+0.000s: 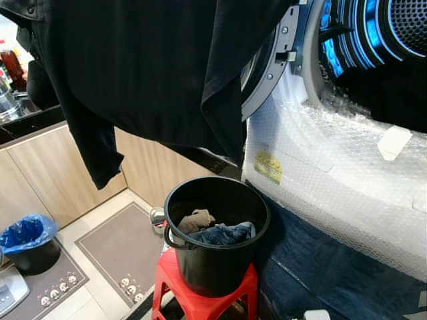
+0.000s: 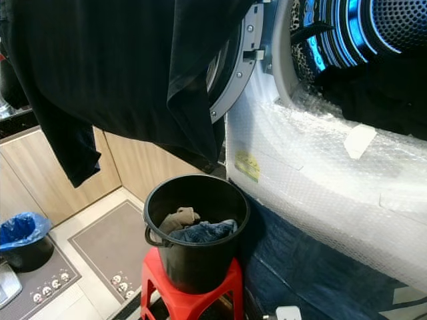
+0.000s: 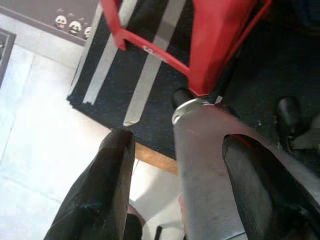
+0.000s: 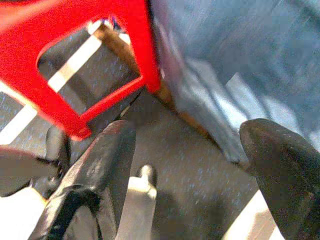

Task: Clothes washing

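Left tool [image 3: 175,185]: fingers spread apart, nothing held; hung low beside the red stool [image 3: 220,35], pointed down at the floor and a dark striped mat [image 3: 125,75].
Right tool [image 4: 190,175]: fingers parted, empty; also pointed at the floor near a leg of the stool, next to the blue-wrapped base of the washing machine [image 1: 333,180].
Black bucket [image 1: 215,233]: stood upright on the red stool, just beside the machine front; a beige cloth [image 1: 195,220] and a denim piece [image 1: 223,233] are seen inside, well below the rim.
Black garment [image 1: 153,73]: hung across the upper view, over the bucket and in front of the open machine door [image 1: 270,67].
Drum [image 1: 373,33]: lit blue, opening up and to the right of the bucket; dark laundry is seen inside.
Key relation: bucket clothes lie above both tools, roughly between them; neither arm judged clearly nearer.
Judged step: tools to be raised to the bucket, remaining clothes lifted up-right into the drum.
Risk: hanging garment may be snagged.
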{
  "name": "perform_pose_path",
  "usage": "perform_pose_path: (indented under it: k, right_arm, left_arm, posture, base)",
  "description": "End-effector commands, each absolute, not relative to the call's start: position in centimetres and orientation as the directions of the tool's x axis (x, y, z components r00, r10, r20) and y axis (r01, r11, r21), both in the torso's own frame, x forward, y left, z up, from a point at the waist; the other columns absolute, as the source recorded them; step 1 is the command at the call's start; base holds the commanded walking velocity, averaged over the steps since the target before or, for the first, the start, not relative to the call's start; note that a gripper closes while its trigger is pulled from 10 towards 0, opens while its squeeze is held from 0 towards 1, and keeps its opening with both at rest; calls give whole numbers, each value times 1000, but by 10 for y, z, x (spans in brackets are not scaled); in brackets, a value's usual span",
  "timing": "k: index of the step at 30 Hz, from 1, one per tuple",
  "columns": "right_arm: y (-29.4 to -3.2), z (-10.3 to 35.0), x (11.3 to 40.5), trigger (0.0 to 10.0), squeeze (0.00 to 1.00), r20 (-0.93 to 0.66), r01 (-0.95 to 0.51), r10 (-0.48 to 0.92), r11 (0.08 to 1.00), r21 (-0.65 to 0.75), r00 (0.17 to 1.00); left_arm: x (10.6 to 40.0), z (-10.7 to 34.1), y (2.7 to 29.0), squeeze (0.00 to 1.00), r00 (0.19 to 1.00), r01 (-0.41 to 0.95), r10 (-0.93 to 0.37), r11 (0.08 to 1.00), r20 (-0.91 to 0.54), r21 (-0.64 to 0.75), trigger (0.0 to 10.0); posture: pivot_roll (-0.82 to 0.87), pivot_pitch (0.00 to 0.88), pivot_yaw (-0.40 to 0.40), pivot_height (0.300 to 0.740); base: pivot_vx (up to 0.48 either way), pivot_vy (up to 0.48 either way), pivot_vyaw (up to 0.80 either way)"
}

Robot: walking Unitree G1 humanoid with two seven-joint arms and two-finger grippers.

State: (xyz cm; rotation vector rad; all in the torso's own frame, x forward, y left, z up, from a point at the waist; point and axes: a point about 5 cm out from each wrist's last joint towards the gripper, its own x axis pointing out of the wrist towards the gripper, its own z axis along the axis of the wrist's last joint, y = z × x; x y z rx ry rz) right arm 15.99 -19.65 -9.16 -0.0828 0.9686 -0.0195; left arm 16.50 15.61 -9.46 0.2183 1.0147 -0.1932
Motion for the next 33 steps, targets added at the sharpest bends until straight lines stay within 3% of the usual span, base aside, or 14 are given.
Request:
perform_pose_path:
  k: [1,9,33]
  right_arm:
    - [-193,-95,154,10000,0,-838,-21,-47,997,-69,543]
    - [-191,-95,155,10000,0,-834,-16,-49,997,-69,550]
    - [-194,-96,153,10000,0,-843,-37,-68,994,-104,534]
  left_arm:
    - [163,-96,155,0,496,291,-71,952,-865,89,10000]
    - [164,-95,149,0,496,256,-106,966,-862,29,10000]
    - [165,-95,142,0,473,313,-137,950,-870,20,10000]
  posture:
    - [-51,0,27,740]
    - [-52,0,13,740]
    - [-76,0,18,740]
  base:
    - [0,0,0]
    - [0,0,0]
    - [0,0,0]
